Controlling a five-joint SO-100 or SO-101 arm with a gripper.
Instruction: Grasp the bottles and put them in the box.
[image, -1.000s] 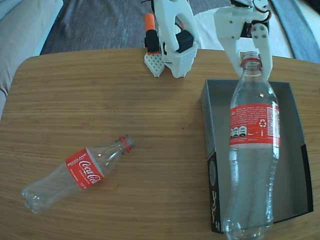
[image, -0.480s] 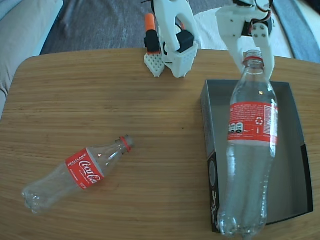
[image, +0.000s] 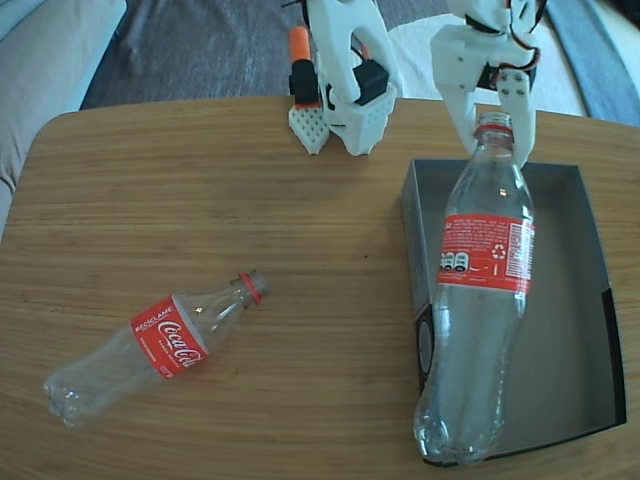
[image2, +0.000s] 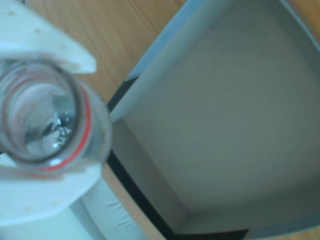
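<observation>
One clear Coca-Cola bottle (image: 480, 300) with a red label hangs tilted over the box (image: 575, 330). Its base is above the box's front left corner. My gripper (image: 493, 125) is shut on its red-ringed neck at the box's far edge. In the wrist view the bottle's open mouth (image2: 95, 132) sits between my two white fingers (image2: 45, 47), and my gripper (image2: 42, 120) looks down into the grey box (image2: 225, 125). A second bottle (image: 150, 345) lies on its side at the table's front left, neck pointing toward the middle.
Another arm's white gripper (image: 345, 90) with an orange part stands at the table's far edge, left of the box. The wooden table (image: 250, 200) has a rounded far left corner. A grey cushion (image: 50, 50) lies beyond it.
The held bottle has swung its base leftward toward the box's front left corner, and its neck has shifted slightly left and to the front. The other bottle has not moved.
</observation>
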